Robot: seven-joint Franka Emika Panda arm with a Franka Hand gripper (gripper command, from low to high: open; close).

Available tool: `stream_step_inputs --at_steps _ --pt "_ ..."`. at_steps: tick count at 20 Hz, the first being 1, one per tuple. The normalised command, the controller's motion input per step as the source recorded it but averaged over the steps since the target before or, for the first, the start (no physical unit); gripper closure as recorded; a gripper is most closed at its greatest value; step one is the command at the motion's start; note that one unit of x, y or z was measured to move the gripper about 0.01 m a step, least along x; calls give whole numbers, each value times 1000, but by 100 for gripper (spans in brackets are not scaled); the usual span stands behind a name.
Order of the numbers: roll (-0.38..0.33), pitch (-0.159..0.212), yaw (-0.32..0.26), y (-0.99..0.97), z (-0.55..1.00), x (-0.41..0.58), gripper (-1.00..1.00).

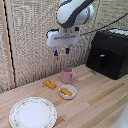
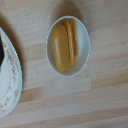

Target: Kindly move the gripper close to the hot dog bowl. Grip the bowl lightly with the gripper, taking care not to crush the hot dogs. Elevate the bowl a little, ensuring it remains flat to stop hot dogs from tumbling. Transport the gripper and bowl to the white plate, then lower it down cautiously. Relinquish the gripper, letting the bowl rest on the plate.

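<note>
The hot dog bowl (image 1: 68, 92) is a small white round bowl on the wooden table, filled with yellow-orange hot dogs (image 1: 66, 91). It fills the middle of the wrist view (image 2: 68, 47), with the hot dogs (image 2: 65, 45) lying side by side in it. My gripper (image 1: 61, 50) hangs high above the bowl, fingers pointing down with a gap between them, holding nothing. The white plate (image 1: 33, 112) with its floral rim lies toward the exterior view's left of the bowl, nearer the front; its rim also shows in the wrist view (image 2: 9, 80). My fingers do not show in the wrist view.
A pink mug (image 1: 67, 76) stands just behind the bowl. A loose yellow-orange block (image 1: 49, 84) lies beside the mug. A black appliance (image 1: 109, 52) stands at the exterior view's right. A woven screen backs the table (image 1: 95, 105).
</note>
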Motion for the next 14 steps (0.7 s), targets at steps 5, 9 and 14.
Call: stream_step_inputs --at_steps 5,9,14 --pt "48 29 0 -457 -261 -401 -100" --pt "53 25 0 -445 -221 -363 -100" --pt "31 7 0 -378 -284 -267 -100"
